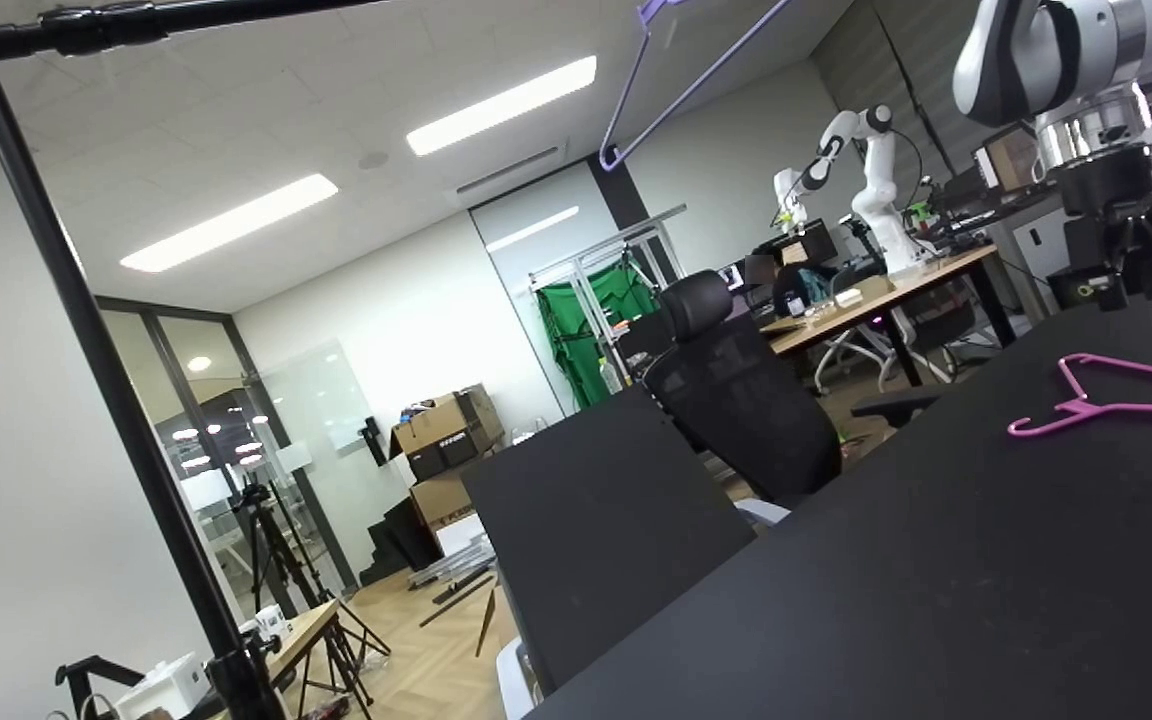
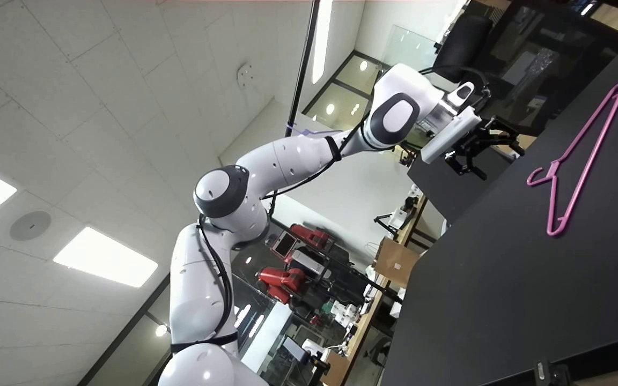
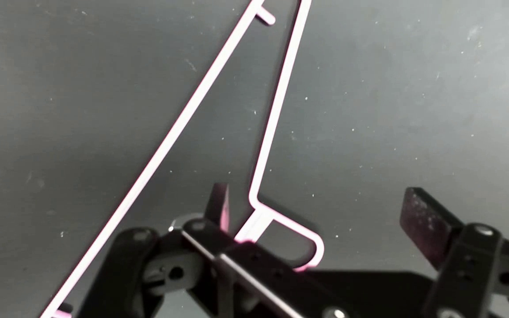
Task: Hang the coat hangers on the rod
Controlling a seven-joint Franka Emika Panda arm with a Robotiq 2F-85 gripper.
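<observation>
The pink-magenta coat hanger lies flat on the black table in both exterior views (image 1: 1086,408) (image 2: 554,167). In the wrist view the hanger (image 3: 276,104) looks almost white, and its hook curves below the jaws. My gripper (image 1: 1136,285) is open and empty above the table, also in an exterior view (image 2: 501,163). In the wrist view the gripper (image 3: 316,194) has its fingers wide apart; the left finger partly covers the hanger's neck and hook. The purple hanger (image 1: 610,158) hangs high up, its hook out of view; it is partly behind the arm in an exterior view (image 2: 307,132).
A black rod frame (image 1: 96,330) stands at the side, with a bar (image 1: 166,20) along the top; a black pole (image 2: 301,69) runs behind the arm. The black table (image 2: 475,279) spreads under the gripper. An office chair (image 1: 746,400) stands beyond the table edge.
</observation>
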